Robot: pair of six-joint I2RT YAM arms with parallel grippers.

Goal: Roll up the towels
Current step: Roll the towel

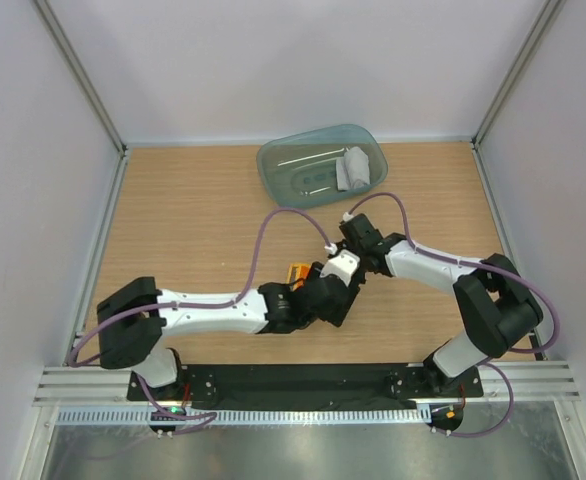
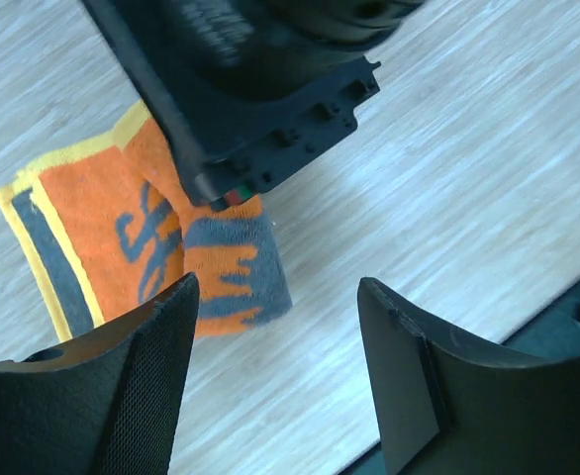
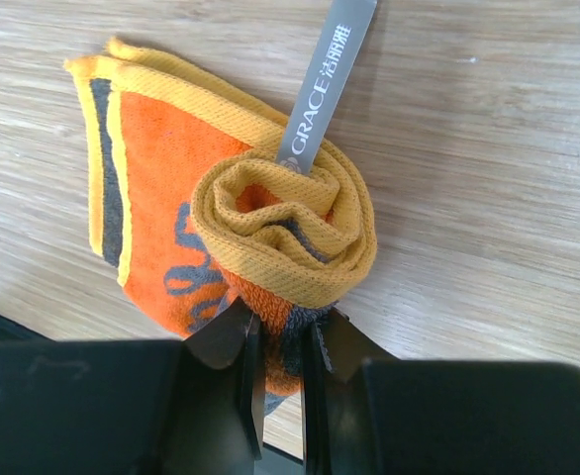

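Top external view: yellow-orange towel (image 1: 297,271) rolled mid-table, grey towel (image 1: 354,168) in the tray

Nearest the arm bases, the left arm reached in from the left over the middle of the wooden table (image 1: 193,220). In the left wrist view the left gripper (image 2: 275,297) had its two fingers (image 2: 122,396) wide apart, with one end of the yellow-orange towel and bare wood showing between them. It held nothing. Just beyond one finger lay the rest of the yellow-orange towel, partly flat on the table, showing yellow borders, a dark stripe and a dark print on orange.

The right arm came down on the same towel from the far right. Its black gripper body covered part of the cloth in the left wrist view. From the right wrist, one end of the towel was wound into a tight spiral. The right gripper (image 3: 278,341) was closed narrowly on the near edge of that roll, its fingers (image 3: 245,356) pinching the cloth. A grey label (image 3: 327,79) stuck out of the roll and lay on the wood. The rest of the towel lay unrolled beside the spiral.

Farther back, near the far edge of the table, sat the teal tray (image 1: 283,160). The grey towel lay inside it at its right end. Whether it was bunched or rolled could not be told.
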